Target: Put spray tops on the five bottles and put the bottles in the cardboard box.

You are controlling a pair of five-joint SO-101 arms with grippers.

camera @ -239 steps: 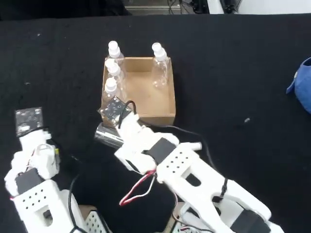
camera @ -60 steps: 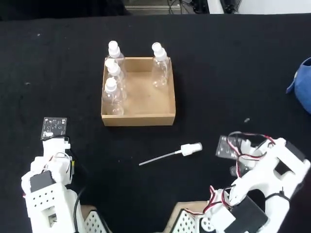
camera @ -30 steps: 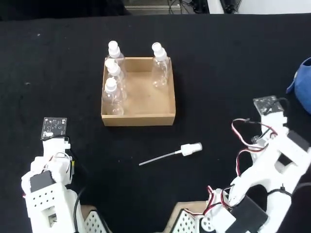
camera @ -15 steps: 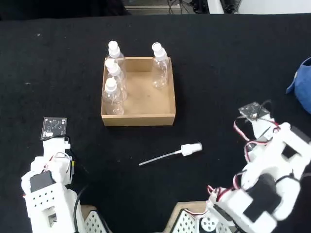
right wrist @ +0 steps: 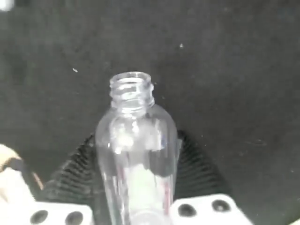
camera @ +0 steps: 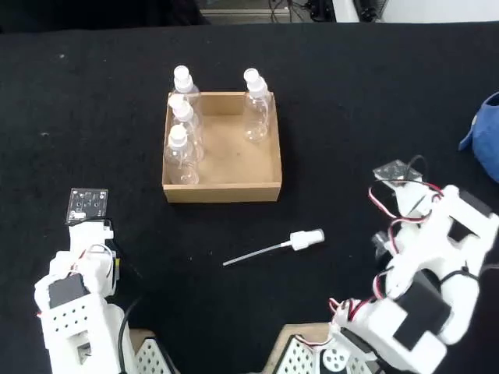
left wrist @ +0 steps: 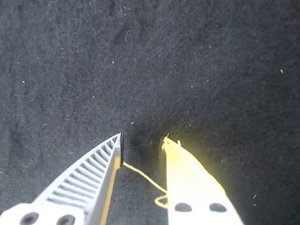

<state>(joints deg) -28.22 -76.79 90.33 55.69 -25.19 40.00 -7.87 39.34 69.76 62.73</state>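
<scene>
While clamping right hand (right wrist: 137, 140) on an uncapped bottle (right wrist: 133, 117), holds left hand (left wrist: 142, 139) apart, with spray top (camera: 306, 238) between them.

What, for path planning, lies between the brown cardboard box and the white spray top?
In the high view, bare black tablecloth separates the brown cardboard box from the white spray top.

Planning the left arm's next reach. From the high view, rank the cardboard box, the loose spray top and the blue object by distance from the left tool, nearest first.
From the left tool, at the table's near left:
1. Cardboard box, ahead and to its right.
2. Loose spray top, on the cloth nearer than the box.
3. Blue object, at the right edge.
</scene>
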